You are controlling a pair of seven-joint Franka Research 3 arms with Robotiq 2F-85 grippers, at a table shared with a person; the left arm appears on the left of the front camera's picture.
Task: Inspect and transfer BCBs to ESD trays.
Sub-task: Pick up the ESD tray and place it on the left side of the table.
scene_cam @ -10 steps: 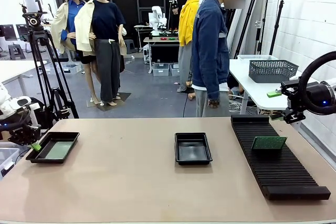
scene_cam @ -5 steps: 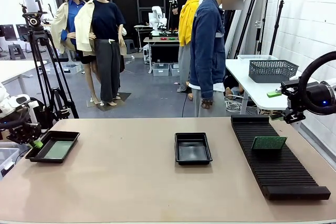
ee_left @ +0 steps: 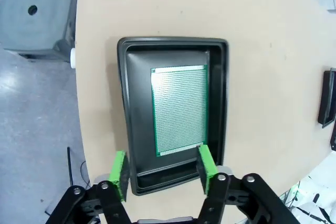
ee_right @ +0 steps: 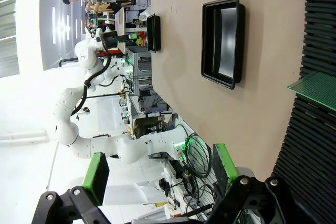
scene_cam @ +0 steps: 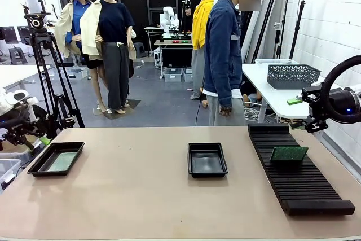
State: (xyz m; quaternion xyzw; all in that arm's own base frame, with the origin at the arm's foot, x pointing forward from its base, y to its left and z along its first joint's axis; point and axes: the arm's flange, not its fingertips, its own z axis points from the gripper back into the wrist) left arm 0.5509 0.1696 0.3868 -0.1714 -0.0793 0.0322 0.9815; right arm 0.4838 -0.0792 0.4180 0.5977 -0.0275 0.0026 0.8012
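A green BCB (ee_left: 179, 109) lies flat on the floor of the left ESD tray (ee_left: 124, 103). My left gripper (ee_left: 161, 171) hovers open above that tray's near end, with nothing between its green pads. From the front, this tray (scene_cam: 39, 165) sits at the table's left end with the board (scene_cam: 62, 162) in it, and my left gripper (scene_cam: 38, 137) is just above its far left corner. A second ESD tray (scene_cam: 207, 170) at mid-table holds nothing. Another BCB (scene_cam: 289, 153) stands in the slotted rack (scene_cam: 304, 187). My right gripper (scene_cam: 295, 113) hangs open beyond the rack's far end.
A person in a denim jacket (scene_cam: 224, 55) stands at the far side, hands down. In the right wrist view my open right gripper (ee_right: 160, 171) looks over the rack (ee_right: 320, 145), its board (ee_right: 315, 88) and the middle tray (ee_right: 207, 40). A tripod (scene_cam: 48, 77) stands far left.
My left gripper has opened, letting go of the board in the left tray, and has risen up and away from the tray. The right arm has stayed still.
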